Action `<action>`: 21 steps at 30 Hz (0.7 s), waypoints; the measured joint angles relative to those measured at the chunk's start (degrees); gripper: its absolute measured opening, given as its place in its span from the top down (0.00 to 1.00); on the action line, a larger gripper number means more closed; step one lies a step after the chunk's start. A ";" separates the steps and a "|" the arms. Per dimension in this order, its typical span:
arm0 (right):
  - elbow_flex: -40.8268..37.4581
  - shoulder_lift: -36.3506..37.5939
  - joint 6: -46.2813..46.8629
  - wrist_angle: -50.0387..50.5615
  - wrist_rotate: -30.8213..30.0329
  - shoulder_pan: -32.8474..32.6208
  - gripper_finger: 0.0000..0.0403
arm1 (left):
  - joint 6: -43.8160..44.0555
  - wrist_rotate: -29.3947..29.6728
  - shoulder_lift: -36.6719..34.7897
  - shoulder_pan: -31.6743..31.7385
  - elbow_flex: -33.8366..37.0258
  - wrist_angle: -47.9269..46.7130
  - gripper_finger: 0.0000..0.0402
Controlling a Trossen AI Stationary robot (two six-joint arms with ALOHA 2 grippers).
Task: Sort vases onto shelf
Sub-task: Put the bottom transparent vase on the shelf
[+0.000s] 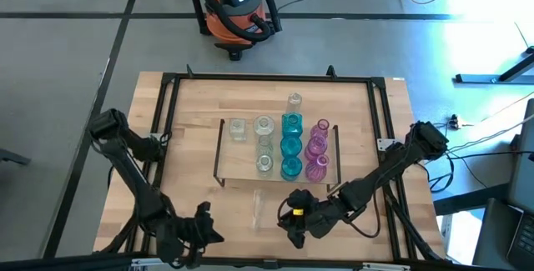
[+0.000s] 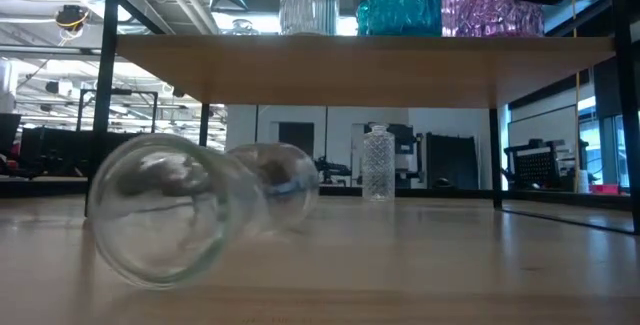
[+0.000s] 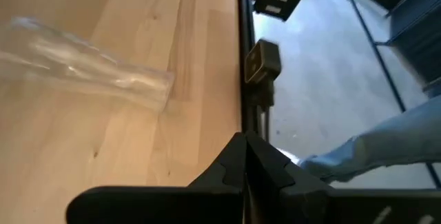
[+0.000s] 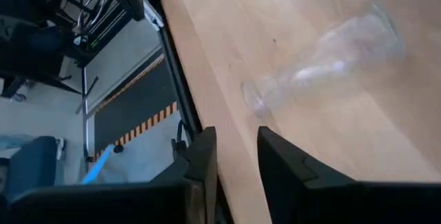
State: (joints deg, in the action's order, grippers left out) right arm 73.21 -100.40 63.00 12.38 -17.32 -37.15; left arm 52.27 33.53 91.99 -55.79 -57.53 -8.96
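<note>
Clear glass lies nearest in the low view: a fallen vase (image 2: 190,205) on its side on the wooden table (image 1: 192,179), its round base towards the camera and its neck visible behind it. The high view shows only a faint outline of it in front of the shelf (image 1: 242,167), between the two grippers. The right gripper (image 1: 294,221), just beside that vase, holds nothing; its wrist view shows the fingers (image 4: 203,158) parted by a narrow gap, the bottle-shaped vase apart from them. The left gripper (image 1: 198,225) moves at the table's near edge, jaws clenched on nothing. On the light-wood shelf stand clear (image 1: 264,144), teal (image 1: 291,146) and pink vases (image 1: 317,148) in rows; the low view cuts off their tops. Beyond the shelf stands a ribbed clear bottle (image 2: 377,163).
</note>
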 joint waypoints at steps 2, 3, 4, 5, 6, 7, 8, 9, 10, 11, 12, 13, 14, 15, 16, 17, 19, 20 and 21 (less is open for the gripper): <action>0.00 0.00 0.32 0.41 0.02 -0.07 0.79 | 0.13 0.09 2.00 0.00 0.43 0.93 1.00; 0.00 0.00 0.50 0.89 0.12 -0.30 0.79 | 0.17 -0.13 3.06 0.00 0.59 1.17 1.00; 0.00 0.00 1.17 1.39 0.41 -0.48 0.79 | 0.17 -0.49 4.21 0.00 0.73 1.93 0.99; 0.00 0.00 1.67 1.62 0.45 -0.51 0.79 | 0.26 -1.06 5.38 0.00 0.79 3.11 0.98; 0.00 0.00 2.46 1.61 0.46 -0.75 0.79 | 0.87 -1.32 6.50 0.00 0.82 4.45 0.96; 0.00 0.00 2.68 1.58 0.53 -0.86 0.79 | 1.75 -1.30 7.73 0.00 0.82 5.91 0.94; 0.00 0.00 2.70 1.58 0.79 -1.08 0.79 | 2.69 -0.88 9.12 0.11 0.82 8.06 0.91; 0.00 0.00 2.51 1.64 1.27 -1.24 0.79 | 3.41 -0.21 10.57 0.24 0.82 10.20 0.87; 0.00 0.00 2.05 2.04 1.88 -1.27 0.79 | 4.38 1.03 12.08 0.36 0.82 12.39 0.83; 0.00 0.00 1.62 2.81 2.51 -1.56 0.79 | 5.35 2.71 13.51 0.63 0.82 14.98 0.79; 0.00 0.00 1.47 3.73 3.42 -1.59 0.79 | 6.50 4.05 14.85 1.05 0.82 17.68 0.75; 0.00 0.00 1.47 4.64 4.33 -1.65 0.79 | 7.87 5.08 16.04 1.54 0.82 20.02 0.71; 0.00 0.00 1.49 5.36 5.41 -2.01 0.79 | 8.94 5.55 17.08 2.25 0.74 22.11 0.67; -0.02 0.00 1.49 5.78 6.16 -2.36 0.79 | 9.47 5.70 18.19 3.03 0.20 22.91 0.64; -0.02 0.00 1.44 5.94 6.42 -2.71 0.79 | 10.09 5.88 19.28 3.72 -0.68 22.98 0.60; -0.02 0.00 1.25 5.98 6.40 -3.23 0.79 | 10.23 6.02 20.23 4.42 -1.68 22.80 0.58; -0.02 0.00 1.08 6.77 6.37 -4.46 0.79 | 10.43 6.12 21.77 5.77 -4.33 20.83 0.54; -0.02 0.00 1.08 7.37 6.38 -5.07 0.79 | 10.94 5.94 22.38 6.38 -5.80 19.01 0.53; -0.02 0.00 1.14 7.99 6.38 -5.69 0.79 | 11.92 5.66 22.89 6.92 -7.17 16.69 0.52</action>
State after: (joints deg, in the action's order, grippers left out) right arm 73.19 -100.40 64.14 20.37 -10.94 -42.84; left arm 64.20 39.18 114.89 -48.87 -64.70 7.73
